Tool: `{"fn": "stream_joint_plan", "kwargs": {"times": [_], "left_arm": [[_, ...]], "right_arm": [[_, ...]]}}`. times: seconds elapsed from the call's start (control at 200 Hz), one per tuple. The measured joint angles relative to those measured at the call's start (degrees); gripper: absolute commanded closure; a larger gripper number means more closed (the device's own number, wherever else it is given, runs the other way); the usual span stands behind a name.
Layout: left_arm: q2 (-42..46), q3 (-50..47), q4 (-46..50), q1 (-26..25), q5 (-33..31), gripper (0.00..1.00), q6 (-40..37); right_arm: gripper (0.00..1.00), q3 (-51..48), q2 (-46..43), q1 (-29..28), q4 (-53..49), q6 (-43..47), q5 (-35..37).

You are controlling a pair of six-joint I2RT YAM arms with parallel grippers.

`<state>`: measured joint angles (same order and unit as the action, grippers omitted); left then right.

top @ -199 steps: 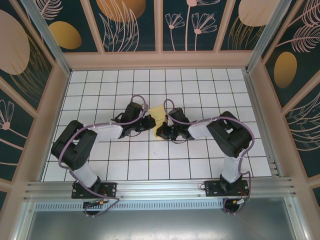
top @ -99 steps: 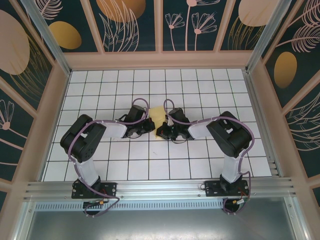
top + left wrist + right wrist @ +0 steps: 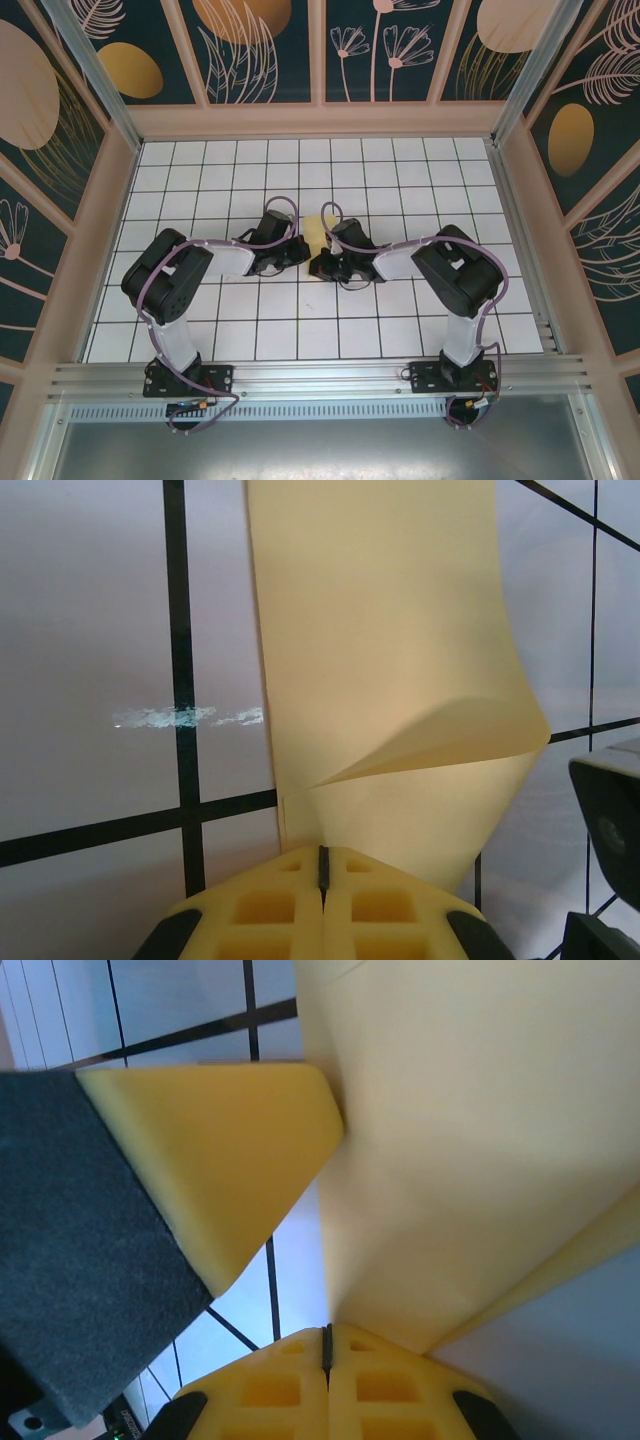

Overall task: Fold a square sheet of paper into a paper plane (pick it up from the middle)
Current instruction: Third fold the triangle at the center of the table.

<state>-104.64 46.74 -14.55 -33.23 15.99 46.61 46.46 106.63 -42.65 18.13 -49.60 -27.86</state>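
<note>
1. Round the cell I see dark teal wall panels (image 3: 250, 50) painted with pale flowers and gold ovals, set in a light wooden frame
2. The white tabletop ruled with a black square grid (image 3: 400, 170) is the floor of the cell; from the left wrist I can see a whitish scuff mark (image 3: 185, 717) across one grid line
3. The black left arm (image 3: 165, 285), with its purple cable, and the black right arm (image 3: 455, 270) both reach inward from their bases at the near rail, and their wrists nearly meet around the middle of the table
4. The thin, bright yellow sheet of paper (image 3: 315, 230) lies at the table centre between the two wrists, mostly covered by them from above. In the left wrist view it (image 3: 380, 620) runs away from the fingers as a long strip on the tiles, with a near flap curled up off the surface on the right. In the right wrist view it (image 3: 480, 1130) spreads across the upper right, with a folded edge crossing low on the right
5. The left gripper (image 3: 323, 855) has its pale yellow fingers pressed together, tips at the near edge of the paper; I cannot tell whether the sheet is nipped between them
6. The right gripper (image 3: 327, 1332) is also closed tight with its tips meeting the paper, and one wedge-shaped finger (image 3: 220, 1160) of the left gripper, backed in dark grey, sits just beside it against the sheet
</note>
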Motion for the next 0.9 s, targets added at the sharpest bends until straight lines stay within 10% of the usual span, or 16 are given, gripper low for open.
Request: {"fn": "stream_joint_plan", "kwargs": {"times": [0.901], "left_arm": [[-1.14, 2.21, 1.36, 0.00, -1.51, 1.00, 0.09]], "right_arm": [[0.94, 3.56, -5.97, 7.15, -8.00, 5.49, 5.49]]}}
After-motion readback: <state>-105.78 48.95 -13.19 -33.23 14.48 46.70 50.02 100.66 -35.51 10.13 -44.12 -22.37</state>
